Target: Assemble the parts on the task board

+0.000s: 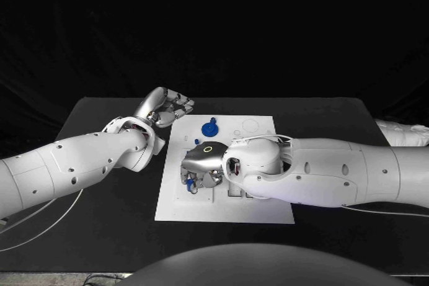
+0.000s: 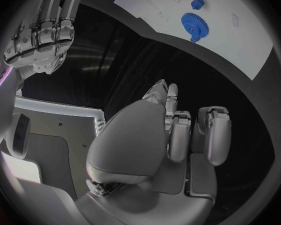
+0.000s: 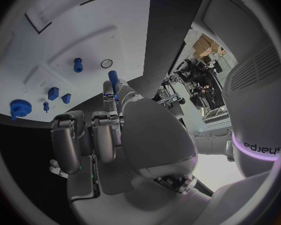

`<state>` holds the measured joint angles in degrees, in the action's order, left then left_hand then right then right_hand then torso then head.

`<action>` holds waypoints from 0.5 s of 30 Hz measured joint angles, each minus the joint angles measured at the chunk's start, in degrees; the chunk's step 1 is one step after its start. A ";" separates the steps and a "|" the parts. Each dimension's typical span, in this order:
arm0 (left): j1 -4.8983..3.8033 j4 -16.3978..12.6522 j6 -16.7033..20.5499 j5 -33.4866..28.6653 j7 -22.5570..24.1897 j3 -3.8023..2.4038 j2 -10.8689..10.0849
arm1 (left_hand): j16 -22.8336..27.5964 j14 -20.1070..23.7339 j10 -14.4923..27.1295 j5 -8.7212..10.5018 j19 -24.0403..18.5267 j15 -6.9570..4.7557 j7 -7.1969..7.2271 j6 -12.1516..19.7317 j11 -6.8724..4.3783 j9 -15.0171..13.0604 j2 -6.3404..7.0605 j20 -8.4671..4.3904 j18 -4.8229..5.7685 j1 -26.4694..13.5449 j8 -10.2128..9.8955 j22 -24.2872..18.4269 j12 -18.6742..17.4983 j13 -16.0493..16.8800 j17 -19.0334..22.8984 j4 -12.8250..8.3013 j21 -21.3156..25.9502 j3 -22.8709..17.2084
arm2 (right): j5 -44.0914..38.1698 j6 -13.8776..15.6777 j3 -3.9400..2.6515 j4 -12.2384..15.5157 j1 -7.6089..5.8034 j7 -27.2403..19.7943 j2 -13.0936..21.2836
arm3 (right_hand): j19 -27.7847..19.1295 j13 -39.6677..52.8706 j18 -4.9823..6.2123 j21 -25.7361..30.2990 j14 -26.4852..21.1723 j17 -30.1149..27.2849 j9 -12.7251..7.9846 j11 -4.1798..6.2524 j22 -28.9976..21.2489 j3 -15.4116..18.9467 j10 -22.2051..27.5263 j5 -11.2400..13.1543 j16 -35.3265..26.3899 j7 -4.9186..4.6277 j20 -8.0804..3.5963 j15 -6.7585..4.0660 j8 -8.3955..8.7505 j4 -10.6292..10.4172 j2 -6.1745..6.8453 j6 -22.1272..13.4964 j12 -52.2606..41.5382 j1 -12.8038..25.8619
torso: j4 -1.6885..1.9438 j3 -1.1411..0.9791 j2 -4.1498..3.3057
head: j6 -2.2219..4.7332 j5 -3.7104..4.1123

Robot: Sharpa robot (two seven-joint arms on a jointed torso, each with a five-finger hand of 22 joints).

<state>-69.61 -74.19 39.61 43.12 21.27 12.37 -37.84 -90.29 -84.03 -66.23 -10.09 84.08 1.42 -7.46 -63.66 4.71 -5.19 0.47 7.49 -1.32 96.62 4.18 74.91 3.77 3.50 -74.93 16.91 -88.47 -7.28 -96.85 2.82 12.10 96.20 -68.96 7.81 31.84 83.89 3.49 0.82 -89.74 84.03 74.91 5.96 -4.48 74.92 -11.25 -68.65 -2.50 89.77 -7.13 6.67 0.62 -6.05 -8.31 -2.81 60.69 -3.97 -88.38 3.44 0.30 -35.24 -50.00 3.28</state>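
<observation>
One small blue part (image 3: 113,78) is pinched in the fingertips of the right hand (image 1: 202,168), low over the near-left area of the white task board (image 1: 268,214); lower it upright and let go only once it seats. Off the board's far-left corner, the left hand (image 1: 168,106) hovers over the worktop (image 1: 107,236), fingers curled on nothing, and the blue gear (image 1: 209,128) lies on the board's far side.
</observation>
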 measured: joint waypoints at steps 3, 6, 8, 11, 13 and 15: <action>0.00 -0.02 0.00 0.01 0.01 0.00 -0.02 | 0.00 0.00 0.00 0.00 0.00 0.00 0.00 0.00 0.00 0.00 0.00 0.00 0.00 0.00 0.00 0.00 0.00 0.00 0.00 0.00 0.00 0.00 | -0.33 -0.10 0.00 -0.33 0.12 -0.02 -0.10 | 0.00 0.01 0.00 0.00 0.00 0.00 0.00 0.00 0.00 -0.09 0.00 -0.08 0.00 -0.10 0.00 0.00 -0.15 -0.09 0.00 -0.06 0.00 0.00 | -0.01 0.01 0.02 | 0.00 -0.01; 0.00 -0.03 0.00 0.01 0.01 0.00 -0.06 | 0.00 0.00 0.00 0.00 0.00 0.00 0.00 0.00 0.00 0.00 0.00 0.00 0.00 0.00 0.00 0.00 0.00 0.00 0.00 0.00 0.00 0.00 | -0.62 -0.24 0.00 -0.67 0.26 -0.07 -0.24 | 0.00 0.02 0.00 0.00 0.00 0.00 0.00 0.00 0.00 -0.15 0.00 -0.16 0.00 -0.17 0.00 0.00 -0.16 -0.15 0.00 -0.01 0.00 0.00 | -0.02 0.02 0.04 | 0.00 0.05; 0.00 -0.04 0.00 0.01 0.02 0.00 -0.07 | 0.00 0.00 0.00 0.00 0.00 0.00 0.00 0.00 0.00 0.00 0.00 0.00 0.00 0.00 0.00 0.00 0.00 0.00 0.00 0.00 0.00 0.00 | -0.84 -0.36 0.02 -0.91 0.38 -0.13 -0.37 | 0.00 0.01 0.00 0.00 0.00 0.00 0.01 0.00 0.00 -0.24 0.00 -0.16 0.00 -0.18 0.00 0.00 -0.16 -0.06 0.24 -0.01 0.00 -0.24 | -0.02 0.02 0.04 | 0.00 0.09; 0.00 -0.06 0.00 0.02 0.03 0.00 -0.08 | 0.00 0.00 0.00 0.00 0.00 0.00 0.00 0.00 0.00 0.00 0.00 0.00 0.00 0.00 0.00 0.00 0.00 0.00 0.00 0.00 0.00 0.00 | -1.15 -0.57 0.04 -1.16 0.54 -0.23 -0.56 | 0.00 -0.03 0.00 0.00 0.00 0.00 0.01 0.00 0.00 -0.32 0.00 -0.16 0.00 -0.18 0.00 0.00 -0.16 0.01 0.24 0.00 0.00 -0.24 | -0.03 0.01 0.04 | 0.00 0.17; 0.00 -0.07 0.00 0.03 0.04 0.00 -0.09 | 0.00 0.00 0.00 0.00 0.00 0.00 0.00 0.00 0.00 0.00 0.00 0.00 0.00 0.00 0.00 0.00 0.00 0.00 0.00 0.00 0.00 0.00 | -1.37 -0.76 0.04 -1.33 0.65 -0.31 -0.71 | 0.00 -0.03 0.01 0.00 0.00 0.00 0.01 0.00 -0.01 -0.32 0.00 -0.16 0.00 -0.18 0.00 0.00 -0.16 0.01 0.24 -0.01 0.00 -0.24 | -0.03 0.00 0.04 | 0.00 0.20; 0.00 -0.07 0.00 0.03 0.05 0.00 -0.09 | 0.00 0.00 0.00 0.00 0.00 0.00 0.00 0.00 0.00 0.00 0.00 0.00 0.00 0.00 0.00 0.00 0.00 0.00 0.00 0.00 0.00 0.00 | -1.57 -1.00 0.05 -1.47 0.72 -0.39 -0.84 | 0.00 -0.02 0.01 0.00 0.00 0.00 0.01 -0.01 -0.01 -0.32 -0.01 -0.16 0.00 -0.19 0.00 0.00 -0.16 0.01 0.24 -0.01 0.01 -0.24 | -0.04 0.00 0.04 | 0.00 0.23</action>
<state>-69.61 -74.26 39.61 43.16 21.32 12.37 -37.94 -90.29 -84.03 -66.23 -10.09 84.08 1.42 -7.46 -63.66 4.71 -5.19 0.47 7.49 -1.32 96.62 4.18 74.91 3.77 3.51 -74.93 16.91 -88.47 -7.28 -98.43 1.83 12.15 94.73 -68.24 7.43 31.01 83.89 3.47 0.83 -89.74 84.03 74.90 5.97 -4.49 74.91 -11.57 -68.65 -2.66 89.77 -7.31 6.67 0.62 -6.20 -8.30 -2.57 60.68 -3.96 -88.62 3.40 0.30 -35.21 -50.00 3.51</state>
